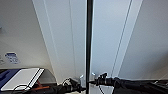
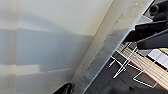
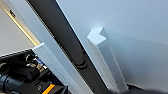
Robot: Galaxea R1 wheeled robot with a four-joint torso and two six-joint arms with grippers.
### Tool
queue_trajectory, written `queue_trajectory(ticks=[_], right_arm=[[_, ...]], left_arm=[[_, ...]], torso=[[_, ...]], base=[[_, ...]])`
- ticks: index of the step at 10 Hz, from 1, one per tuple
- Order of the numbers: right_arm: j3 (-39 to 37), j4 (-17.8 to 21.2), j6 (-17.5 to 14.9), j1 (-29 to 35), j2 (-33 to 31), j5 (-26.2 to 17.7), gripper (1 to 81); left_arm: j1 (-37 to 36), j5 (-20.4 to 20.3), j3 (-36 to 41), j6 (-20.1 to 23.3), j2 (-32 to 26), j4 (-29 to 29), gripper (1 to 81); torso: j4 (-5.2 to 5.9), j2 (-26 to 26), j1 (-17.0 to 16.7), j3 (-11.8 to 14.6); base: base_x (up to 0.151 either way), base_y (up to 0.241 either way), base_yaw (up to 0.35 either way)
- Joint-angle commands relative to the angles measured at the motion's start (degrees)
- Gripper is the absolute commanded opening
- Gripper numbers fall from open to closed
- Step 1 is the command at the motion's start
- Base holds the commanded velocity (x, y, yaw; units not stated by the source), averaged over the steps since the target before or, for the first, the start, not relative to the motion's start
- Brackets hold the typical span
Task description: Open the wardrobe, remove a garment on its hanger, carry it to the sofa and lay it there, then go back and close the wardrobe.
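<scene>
Head view, left to right. Tall white wardrobe with two plain flat doors (image 1: 75, 37) stands directly ahead, very close. A dark gap runs down the centre seam, so the doors are slightly parted.

Left gripper (image 1: 75, 88) sits at the foot of the left door, just beside the small white left handle (image 1: 81, 78). Finger state: open. In the left wrist view the door face and its edge run close past the camera.

Right gripper (image 1: 100, 79) is level with the small white right handle (image 1: 93, 75), touching or nearly so. Finger state: open. The right wrist view puts the white bar-shaped handle (image 3: 106, 57) very near, next to the dark seam.

Judgement: step in hand is opening the doors; task barely begun (garment and hanger presumably behind the doors). To do it well: seat the fingers fully round each handle before pulling, then follow each door's hinge arc outward rather than pulling straight back, so the grip does not slip off the short handles.
</scene>
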Motion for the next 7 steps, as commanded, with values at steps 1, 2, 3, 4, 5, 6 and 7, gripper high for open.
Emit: queue_trajectory(ticks=[1,2,3,4,5,6,7], right_arm=[[7.23,-0.34,0.68,4.83,2.19,-3.66,81.1],[10.22,-1.49,0.68,3.95,1.92,-3.66,81.1],[13.69,-2.27,0.68,2.98,0.63,-3.66,81.1],[16.02,-2.72,0.68,1.93,-0.71,-3.66,81.1],[18.37,-3.23,0.68,1.05,-2.54,-3.66,81.1],[19.78,-3.68,0.68,0.17,-4.03,-3.66,81.1],[21.45,-4.29,0.68,-0.71,-5.79,-3.66,81.1]], left_arm=[[-4.08,0.61,14.71,-0.33,-0.8,0.36,81.1],[-3.73,0.61,16.99,-0.33,-1.76,0.71,81.1],[-3.38,0.61,19.17,-0.33,-2.46,1.67,81.1],[-2.94,0.61,20.33,-0.33,-2.99,2.03,81.1],[-2.5,0.61,21.9,-0.33,-4.04,2.38,81.1],[-1.89,0.61,23.05,-0.33,-5.09,2.47,81.1],[-1.18,0.61,24.45,-0.33,-6.5,3.25,81.1]], torso=[[0.0,0.0,0.0,0.0],[0.0,0.0,0.0,0.0],[0.0,0.0,0.0,0.0],[0.0,0.0,0.02,0.0],[0.0,0.0,0.05,0.0],[0.0,0.0,0.05,0.0],[0.0,0.02,0.05,0.0]], base=[[0.0,0.0,0.0],[0.0,0.0,0.0],[0.0,0.0,0.0],[0.0,0.0,0.0],[0.0,0.0,0.0],[0.0,0.0,0.0],[0.0,0.0,0.0]])
